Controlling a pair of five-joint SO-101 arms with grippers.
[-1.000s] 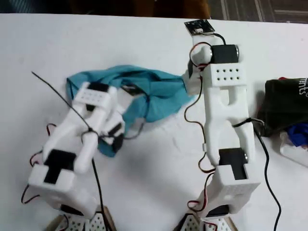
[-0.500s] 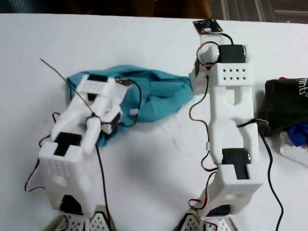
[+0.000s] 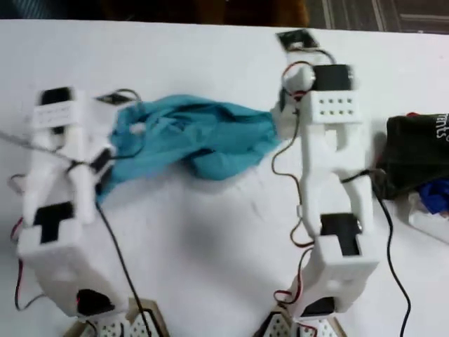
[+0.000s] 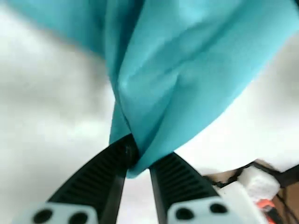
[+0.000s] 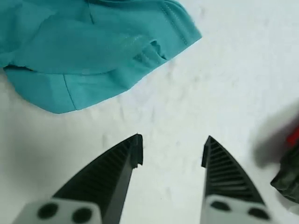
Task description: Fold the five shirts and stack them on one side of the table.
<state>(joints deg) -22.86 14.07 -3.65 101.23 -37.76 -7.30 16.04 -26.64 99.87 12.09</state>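
The left arm (image 3: 56,175) rises from its base at the near edge of the high view and leans toward the far left; the left wrist (image 3: 56,116) sits at the top of that reach, turned inward; the left tool (image 4: 139,156) has its two ribbed black fingers (image 4: 100,172) pinched together on a fold of the teal shirt (image 4: 187,70); the right arm (image 3: 331,175) stretches straight away from its own base; the right wrist (image 3: 324,77) bends downward at the far end; the right tool (image 5: 172,145) points down, its jaws spread wide apart.
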